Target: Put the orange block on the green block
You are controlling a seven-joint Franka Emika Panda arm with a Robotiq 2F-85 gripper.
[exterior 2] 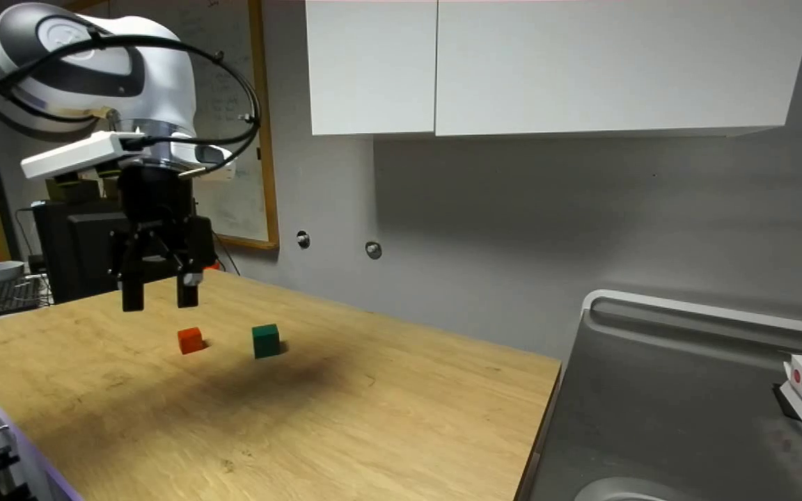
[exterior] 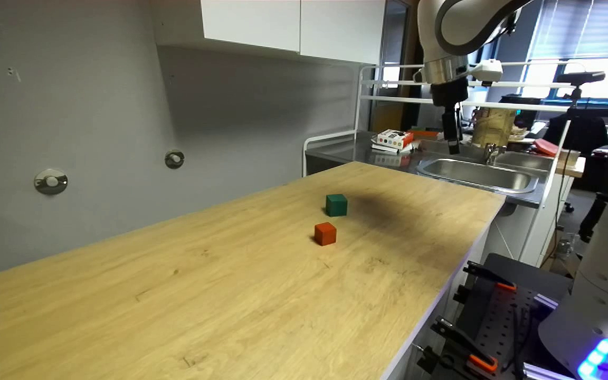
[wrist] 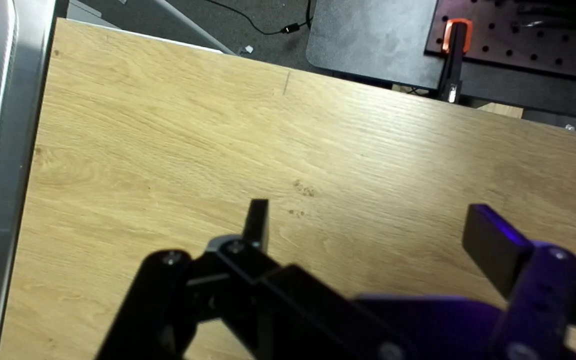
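Note:
The orange block (exterior: 325, 234) is a small reddish-orange cube lying on the wooden table (exterior: 203, 295); it also shows in an exterior view (exterior 2: 191, 340). The green block (exterior: 336, 205) is a small dark green cube a short distance from it, and it also shows in an exterior view (exterior 2: 266, 341). The two blocks are apart. My gripper (exterior 2: 160, 299) points down, well above the table, with its fingers spread and nothing between them. It also shows in an exterior view (exterior: 453, 148). In the wrist view the open gripper (wrist: 368, 220) is over bare wood; neither block shows there.
A metal sink (exterior: 475, 173) adjoins one end of the table. A small box (exterior: 395, 139) lies on the metal counter. White cabinets (exterior 2: 624, 66) hang on the wall above. A black clamp (wrist: 453, 65) and a dark platform (wrist: 375, 40) lie beyond the table's edge.

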